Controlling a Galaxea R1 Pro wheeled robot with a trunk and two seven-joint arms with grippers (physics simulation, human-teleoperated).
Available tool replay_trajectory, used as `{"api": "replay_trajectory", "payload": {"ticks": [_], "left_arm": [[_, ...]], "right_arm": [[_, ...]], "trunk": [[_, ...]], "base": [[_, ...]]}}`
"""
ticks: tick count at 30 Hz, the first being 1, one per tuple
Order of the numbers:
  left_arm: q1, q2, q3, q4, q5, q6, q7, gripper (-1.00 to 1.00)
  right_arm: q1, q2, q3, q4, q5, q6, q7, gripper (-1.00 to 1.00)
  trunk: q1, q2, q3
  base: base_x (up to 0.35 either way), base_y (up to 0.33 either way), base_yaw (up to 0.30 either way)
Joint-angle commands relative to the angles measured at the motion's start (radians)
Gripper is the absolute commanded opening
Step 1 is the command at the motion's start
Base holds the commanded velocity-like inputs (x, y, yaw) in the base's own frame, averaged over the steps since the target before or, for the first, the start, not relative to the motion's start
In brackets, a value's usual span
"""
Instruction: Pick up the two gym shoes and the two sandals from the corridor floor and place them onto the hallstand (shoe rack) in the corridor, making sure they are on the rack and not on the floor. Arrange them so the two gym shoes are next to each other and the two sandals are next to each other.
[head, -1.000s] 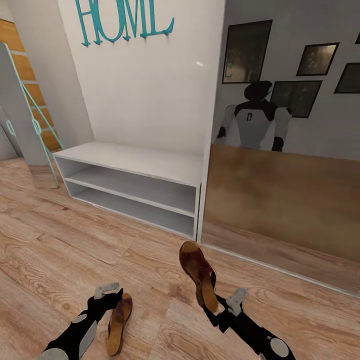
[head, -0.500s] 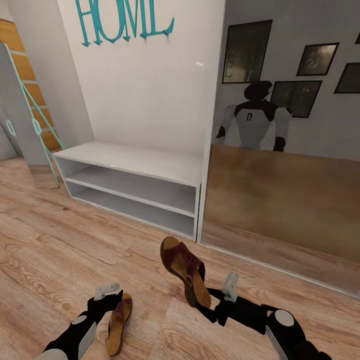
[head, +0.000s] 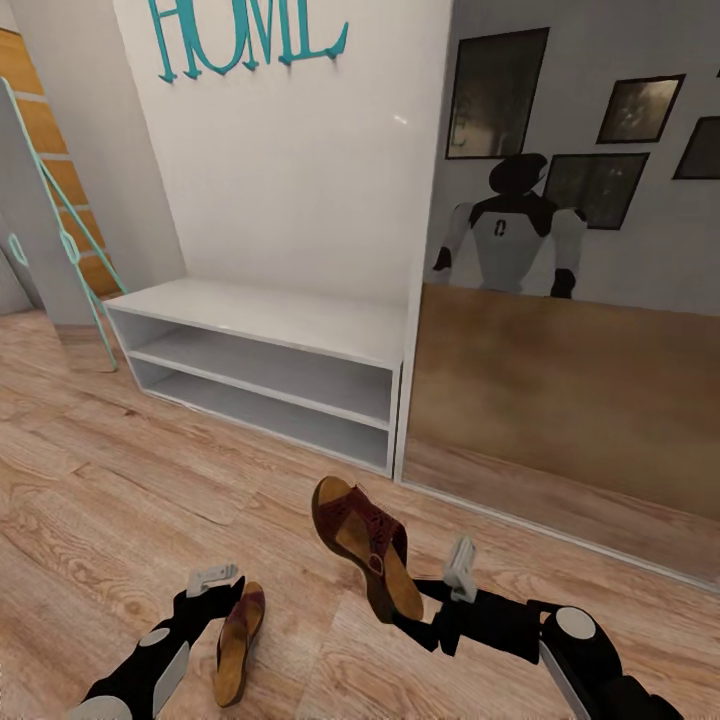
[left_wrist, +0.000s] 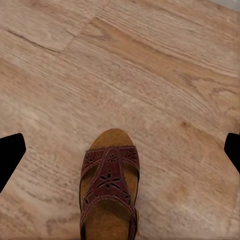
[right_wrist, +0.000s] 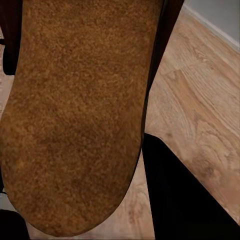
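The wood floor runs up to a low white bench with two open shelves, standing against the wall under teal letters; a mirror panel beside it reflects the robot. This bench has no stepped shelves above, so I judge it may not be the rack the task means, and setting the sandals here could be a mistake.

The right gripper is clamped on the heel end of one sandal, held off the floor and tilted, toe toward the bench. The left gripper is open above the second sandal, which lies on the floor. No gym shoes are in sight.

The main risk is the right sandal: gripped only at one end, it could swing or slip out as the arm moves, or catch a shelf edge on the way in.

The right wrist view gives the sandal's rough brown insole close up, which the head view also shows. The left wrist view shows the other sandal's perforated upper and tan insole from above, with floor beneath.
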Motion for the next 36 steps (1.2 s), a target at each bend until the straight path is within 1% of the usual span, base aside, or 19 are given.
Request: {"api": "replay_trajectory", "payload": {"ticks": [1, 5, 6, 17, 19, 22, 24, 25, 27, 29, 31, 36], "left_arm": [[-0.001, -0.001, 0.008, 0.001, -0.003, -0.002, -0.008, 1.00], [-0.004, -0.002, 0.008, 0.001, -0.004, -0.001, -0.007, 1.00], [-0.004, -0.002, 0.008, 0.002, -0.004, -0.002, -0.001, 1.00], [-0.003, -0.002, 0.008, 0.002, -0.004, -0.004, 0.004, 1.00], [-0.003, -0.002, 0.008, 0.002, -0.004, -0.004, 0.004, 1.00], [-0.003, -0.003, 0.008, 0.002, -0.004, -0.004, 0.004, 1.00], [-0.003, -0.005, 0.008, 0.002, -0.006, -0.004, 0.004, 1.00], [-0.003, -0.005, 0.008, 0.002, -0.013, -0.004, 0.004, 1.00], [-0.003, -0.006, 0.009, 0.002, -0.028, -0.004, 0.005, 1.00], [-0.004, -0.006, 0.009, 0.001, -0.034, -0.004, 0.005, 1.00], [-0.006, -0.004, 0.010, 0.001, -0.039, -0.003, 0.007, 1.00], [-0.007, -0.002, 0.010, 0.001, -0.043, -0.003, 0.008, 1.00]], "right_arm": [[-0.001, -0.001, 0.001, -0.002, -0.011, 0.016, 0.001, -1.00], [-0.001, 0.000, -0.009, -0.008, -0.013, 0.030, 0.004, -1.00], [-0.001, 0.000, -0.019, -0.008, -0.013, 0.034, 0.005, -1.00], [-0.001, 0.001, -0.024, -0.009, -0.015, 0.035, 0.005, -1.00], [-0.001, 0.001, -0.037, -0.009, -0.015, 0.034, 0.005, -1.00], [-0.001, 0.001, -0.075, -0.009, -0.016, 0.034, 0.005, -1.00], [-0.001, 0.001, -0.091, -0.011, -0.016, 0.034, 0.006, -1.00], [-0.001, 0.001, -0.109, -0.015, -0.017, 0.034, 0.006, -1.00], [-0.001, 0.001, -0.123, -0.020, -0.017, 0.035, 0.010, -1.00], [-0.001, 0.001, -0.126, -0.024, -0.018, 0.035, 0.020, -1.00], [-0.001, 0.000, -0.129, -0.035, -0.017, 0.035, 0.043, -1.00], [-0.001, -0.001, -0.136, -0.039, -0.017, 0.035, 0.055, -1.00]], "trunk": [[0.000, -0.001, -0.006], [0.002, -0.002, -0.028], [0.002, -0.002, -0.033], [0.007, -0.004, -0.093], [0.008, -0.005, -0.103], [0.010, -0.006, -0.116], [0.011, -0.006, -0.124], [0.011, -0.006, -0.128], [0.012, -0.007, -0.136], [0.013, -0.007, -0.143], [0.014, -0.008, -0.151], [0.016, -0.009, -0.170]], "base": [[0.000, 0.000, 0.000], [0.000, 0.000, 0.000], [0.000, 0.000, 0.000], [0.000, 0.000, 0.000], [0.000, 0.000, 0.000], [0.000, 0.000, 0.000], [0.000, 0.000, 0.000], [0.000, 0.000, 0.000], [0.000, 0.000, 0.000], [0.000, 0.000, 0.000], [0.000, 0.000, 0.000], [0.000, 0.000, 0.000]]}}
